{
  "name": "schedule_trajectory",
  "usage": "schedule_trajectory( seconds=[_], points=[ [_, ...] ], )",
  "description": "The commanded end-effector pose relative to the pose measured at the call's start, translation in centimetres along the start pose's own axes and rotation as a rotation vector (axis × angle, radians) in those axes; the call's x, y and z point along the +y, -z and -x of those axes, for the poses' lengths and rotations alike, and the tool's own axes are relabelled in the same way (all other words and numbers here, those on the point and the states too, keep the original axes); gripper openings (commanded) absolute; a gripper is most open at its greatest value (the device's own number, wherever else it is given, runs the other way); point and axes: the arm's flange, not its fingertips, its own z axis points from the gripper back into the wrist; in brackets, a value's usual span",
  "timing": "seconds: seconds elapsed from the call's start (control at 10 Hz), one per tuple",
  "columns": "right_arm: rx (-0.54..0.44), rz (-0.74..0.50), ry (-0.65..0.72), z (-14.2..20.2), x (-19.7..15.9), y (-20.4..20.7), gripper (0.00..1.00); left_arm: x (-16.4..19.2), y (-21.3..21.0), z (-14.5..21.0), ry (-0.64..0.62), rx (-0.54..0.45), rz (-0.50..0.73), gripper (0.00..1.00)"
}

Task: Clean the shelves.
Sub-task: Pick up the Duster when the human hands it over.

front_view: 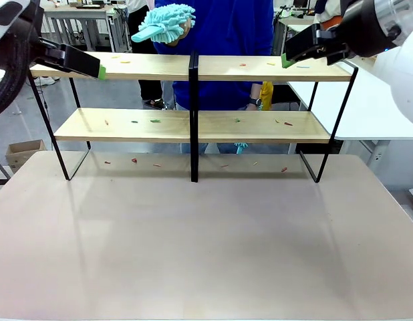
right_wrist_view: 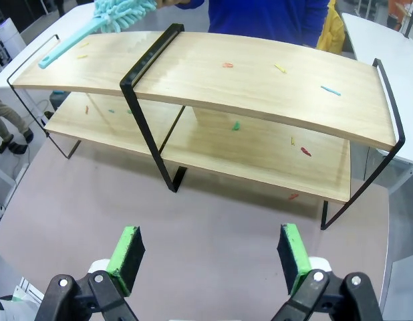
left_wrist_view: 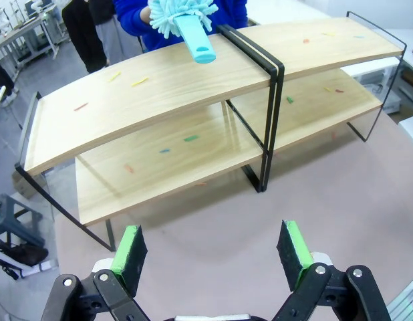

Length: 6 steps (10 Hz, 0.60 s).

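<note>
- Shelves [front_view: 160, 127]: stood on the far part of the table [front_view: 206, 254], between the two arms, with the person [front_view: 226, 27] just behind.
- Scraps [front_view: 155, 121]: small coloured bits lay scattered on both boards, either side of the central upright, and on the table beneath the rack.
- Progress: judged barely begun. No board looked wiped, so both tiers were left to clear.
- Duster [front_view: 165, 20]: turquoise and fluffy, held by the person above the left half of the top board. Its handle was free and pointed out over that board, and it did not appear to touch the wood.
- Left gripper [left_wrist_view: 213, 247]: raised level with the top board's left end, in front of the rack and apart from it. Its fingers were spread wide and held nothing.
- Right gripper [right_wrist_view: 210, 251]: raised likewise near the top board's right end. Its jaws were wide apart and empty.
- Next, as a judgement: one arm would need the duster before any sweeping.
</note>
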Motion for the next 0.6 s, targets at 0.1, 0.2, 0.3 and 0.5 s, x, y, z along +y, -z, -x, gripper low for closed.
schedule_trajectory(
  seconds=[0.1, 0.2, 0.3, 0.5],
  points=[
    [-0.002, -0.005, 0.007, -0.1, 0.0, -0.1, 1.00, 2.2, 0.1, -2.8, -0.081, 0.277, 0.386, 1.00],
    [-0.002, -0.005, 0.007, -0.1, 0.0, -0.1, 1.00, 4.5, 0.9, -5.0, -0.185, 0.403, 0.677, 1.00],
    [-0.002, -0.005, 0.007, -0.1, 0.0, -0.1, 1.00, 6.6, 2.0, -5.9, -0.277, 0.443, 0.798, 1.00],
    [-0.002, -0.005, 0.007, -0.1, 0.0, -0.1, 1.00, 8.7, 3.5, -5.8, -0.530, 0.502, 0.910, 1.00]
  ],
)
